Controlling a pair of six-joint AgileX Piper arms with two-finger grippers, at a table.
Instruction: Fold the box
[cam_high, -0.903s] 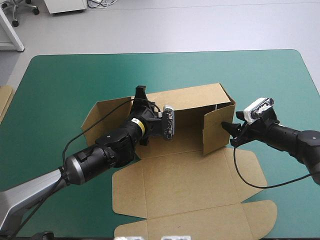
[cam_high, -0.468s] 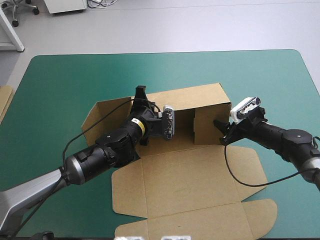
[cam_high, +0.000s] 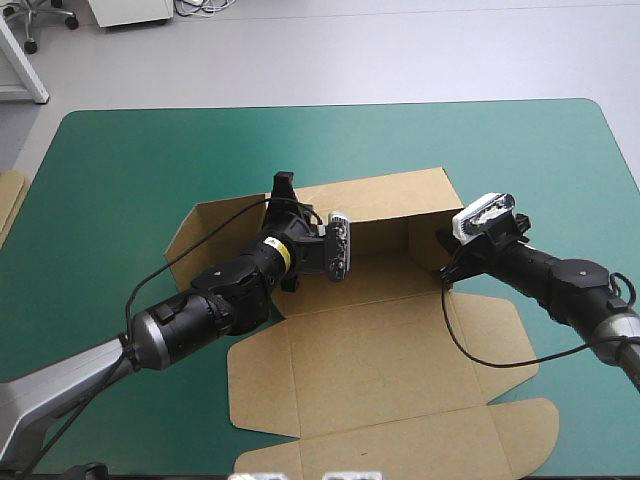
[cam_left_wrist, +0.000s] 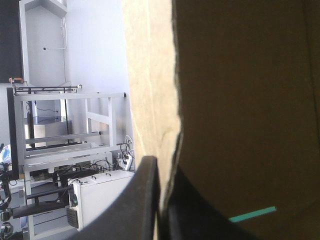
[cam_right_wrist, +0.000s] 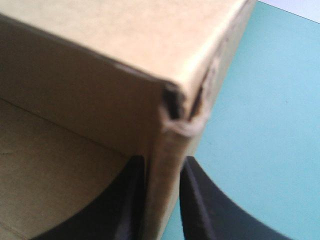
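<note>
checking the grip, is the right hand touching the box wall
No grip yet. The right wrist view shows the right hand still closing on the box wall, its black fingers on either side.

The box lies at the middle of the table. Its flat panels reach toward the near edge and its back wall stands on the far side. The left gripper straddles that wall's top edge near its left end. The right gripper straddles the right end wall. More board lies at the table's left edge.
</note>
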